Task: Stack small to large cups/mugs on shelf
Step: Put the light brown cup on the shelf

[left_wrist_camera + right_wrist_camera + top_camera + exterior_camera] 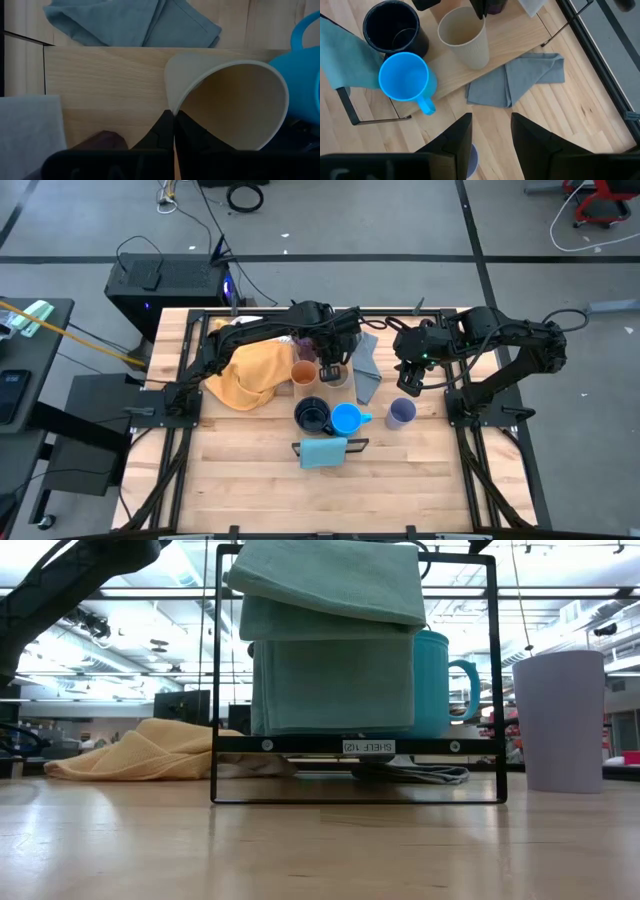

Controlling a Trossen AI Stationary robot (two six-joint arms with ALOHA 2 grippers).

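Note:
The beige cup [462, 35] is over the pale wooden shelf [512, 37], with my left gripper [173, 125] shut on its rim. On the near side of the shelf are the navy mug [395, 27] and the bright blue mug [405, 77]. The orange cup [303, 372] is left of the beige one. Something dark purple [495, 6] shows behind the left gripper. The lavender cup [401, 412] stands alone on the table, below my open right gripper [492, 132], which touches nothing. My left gripper pinches the beige cup's rim [170, 107], one finger inside the cup and one outside. The fingers [479, 7] come from above, pointing down. The cup is about upright and its base [477, 62] looks set on the shelf.
A yellow cloth [250, 375] lies left of the cups and a folded grey cloth [520, 80] lies right of the shelf. A black wire rack [355, 745] holding a teal cloth [335, 640] stands near the mugs. Bare tabletop [250, 490] runs along the near edge.

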